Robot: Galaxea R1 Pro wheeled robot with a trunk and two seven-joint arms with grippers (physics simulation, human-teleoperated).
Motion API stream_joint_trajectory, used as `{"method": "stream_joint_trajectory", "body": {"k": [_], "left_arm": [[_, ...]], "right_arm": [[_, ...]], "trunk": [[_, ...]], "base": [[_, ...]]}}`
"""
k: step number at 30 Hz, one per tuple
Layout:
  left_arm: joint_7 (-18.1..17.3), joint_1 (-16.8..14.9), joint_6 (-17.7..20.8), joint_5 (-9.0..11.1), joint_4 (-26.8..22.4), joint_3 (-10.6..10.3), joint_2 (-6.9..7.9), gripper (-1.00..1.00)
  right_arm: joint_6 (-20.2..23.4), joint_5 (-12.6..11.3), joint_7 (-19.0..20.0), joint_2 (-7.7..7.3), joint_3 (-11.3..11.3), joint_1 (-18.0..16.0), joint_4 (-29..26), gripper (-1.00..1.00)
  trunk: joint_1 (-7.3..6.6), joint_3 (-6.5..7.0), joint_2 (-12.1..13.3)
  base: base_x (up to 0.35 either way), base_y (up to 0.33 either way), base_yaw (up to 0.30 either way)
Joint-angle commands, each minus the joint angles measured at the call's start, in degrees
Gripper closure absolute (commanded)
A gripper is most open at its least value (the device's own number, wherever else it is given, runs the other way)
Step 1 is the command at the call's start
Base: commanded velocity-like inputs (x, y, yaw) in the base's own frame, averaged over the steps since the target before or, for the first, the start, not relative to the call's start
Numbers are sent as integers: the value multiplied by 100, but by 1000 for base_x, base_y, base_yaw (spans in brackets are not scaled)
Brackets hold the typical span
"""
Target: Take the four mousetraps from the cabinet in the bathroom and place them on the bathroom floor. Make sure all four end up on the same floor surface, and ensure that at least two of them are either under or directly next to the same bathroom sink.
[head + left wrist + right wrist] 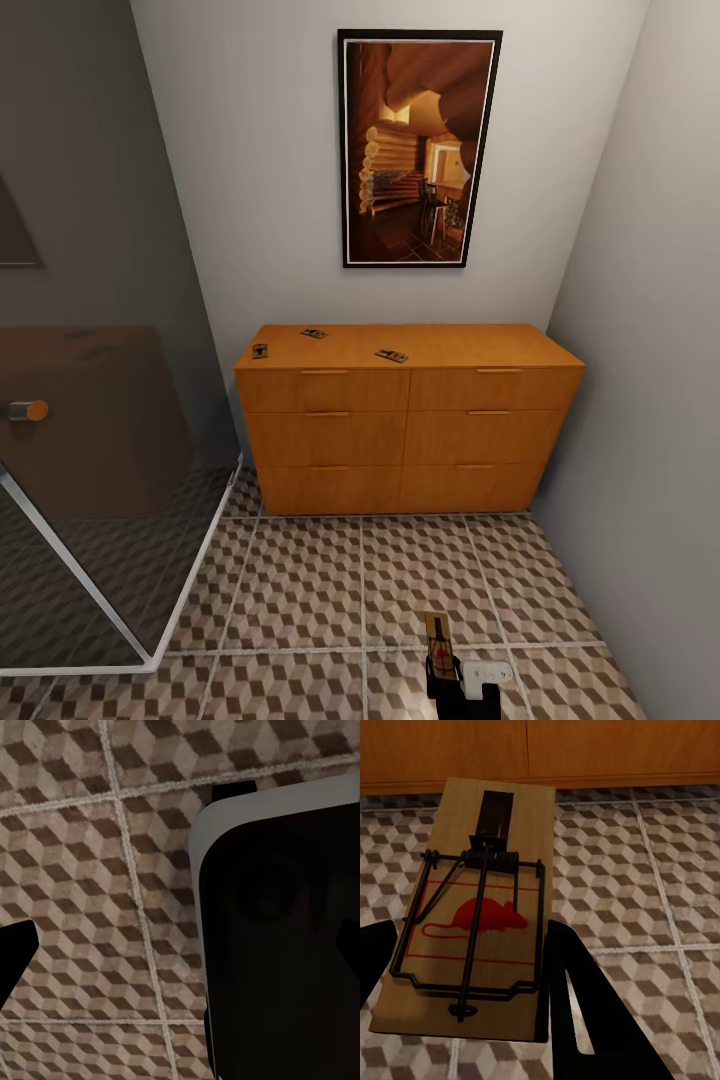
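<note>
At the far left stands a glass shower screen [95, 480], and beside it the cabinet [410, 420] against the back wall, with three mousetraps on its top: one at the left edge [260, 350], one behind it [314, 333] and one nearer the middle [391, 355]. The fourth mousetrap [437, 640] is well above the bathroom floor [300, 600], pinched by the right gripper [465, 967], whose dark fingers [577, 997] flank its board. The step in hand looks like setting this one down; the next move calls for lowering and letting go. The right wrist view best shows the trap's red mouse print and wire. The left wrist view shows floor tiles and dark robot parts; I cannot tell how the left gripper's fingers stand.
</note>
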Motion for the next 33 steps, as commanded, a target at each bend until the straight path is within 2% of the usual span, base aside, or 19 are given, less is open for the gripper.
{"method": "stream_joint_trajectory", "body": {"k": [1, 33], "left_arm": [[19, -9, -40, 0, 25, -42, -3, -100], [19, -9, -40, 0, 25, -42, -3, -100]], "right_arm": [[-12, 44, -25, 1, -14, -4, 5, 100], [-12, 44, -22, 1, -14, -4, 5, 100]], "trunk": [[0, -5, -3], [0, -5, -3]], "base": [[0, 0, 0], [0, 0, 0]]}}
